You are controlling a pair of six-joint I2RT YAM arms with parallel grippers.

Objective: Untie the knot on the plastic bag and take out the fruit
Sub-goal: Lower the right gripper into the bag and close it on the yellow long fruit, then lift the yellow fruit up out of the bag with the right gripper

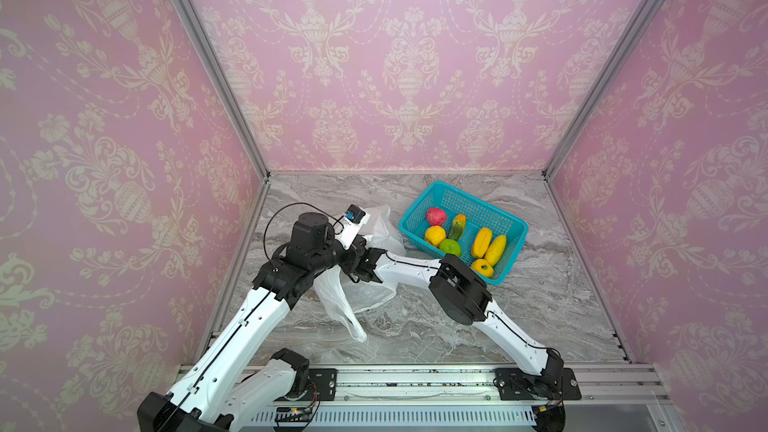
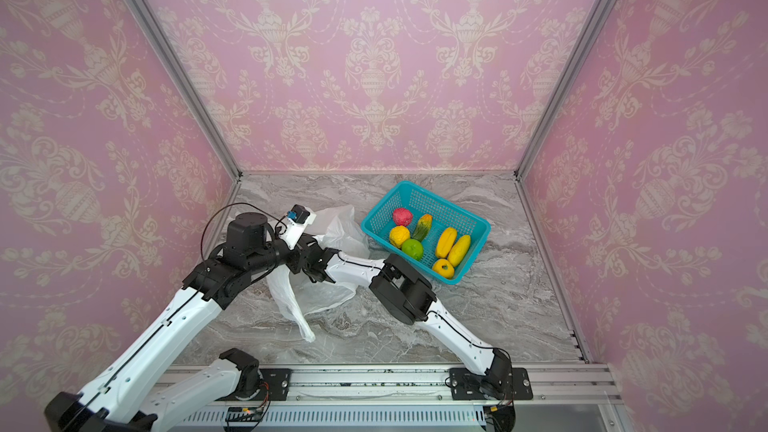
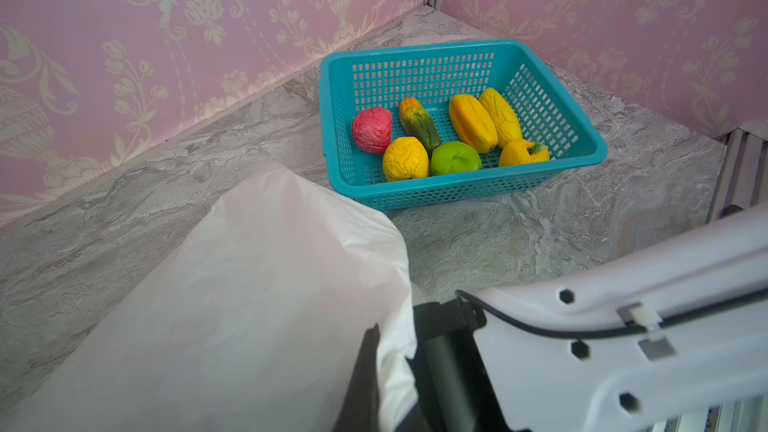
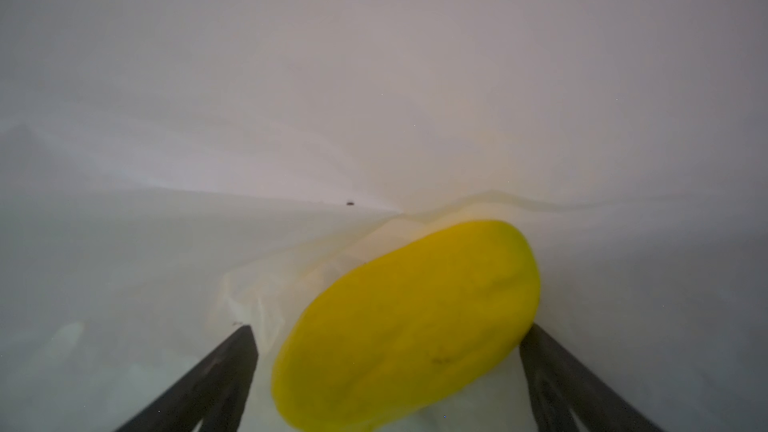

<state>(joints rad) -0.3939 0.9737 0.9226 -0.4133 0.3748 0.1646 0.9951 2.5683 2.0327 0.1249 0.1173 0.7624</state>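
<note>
Plastic bag [image 1: 357, 297] lies crumpled on the marble table [image 1: 457, 326], left of centre and just beside the teal basket [image 1: 420, 203]. One loose handle loop [image 1: 353, 326] trails toward the front rail. Both top views show this layout.

Left gripper [image 3: 392, 347]: jaws closed tight on a fold at the bag's edge. The plastic slopes away from the pinch down to the table.

Right gripper [image 4: 388, 326]: its arm reaches across the middle, and in both top views the gripper end is buried in the bag's mouth, close against the left gripper. The right wrist view shows the white inside of the bag and a long yellow fruit. Jaws are spread wide with nothing clamped.

Long yellow fruit [image 4: 415, 326] lies on the bag's floor between the two dark fingers [image 4: 224, 367], set slantwise, its far end past the tips. There is a clear gap at one finger. At the other, the fruit's edge meets the finger, touching or just beside; the close view is too soft to say.

Seven pieces sit in the basket, apart from both grippers:
- pink-red piece [image 1: 436, 216]
- long green-orange piece [image 1: 457, 226]
- round yellow piece [image 1: 434, 235]
- green round piece [image 1: 450, 247]
- two long yellow pieces side by side [image 1: 488, 246]
- small yellow-orange piece [image 1: 482, 268] at the near corner
</note>
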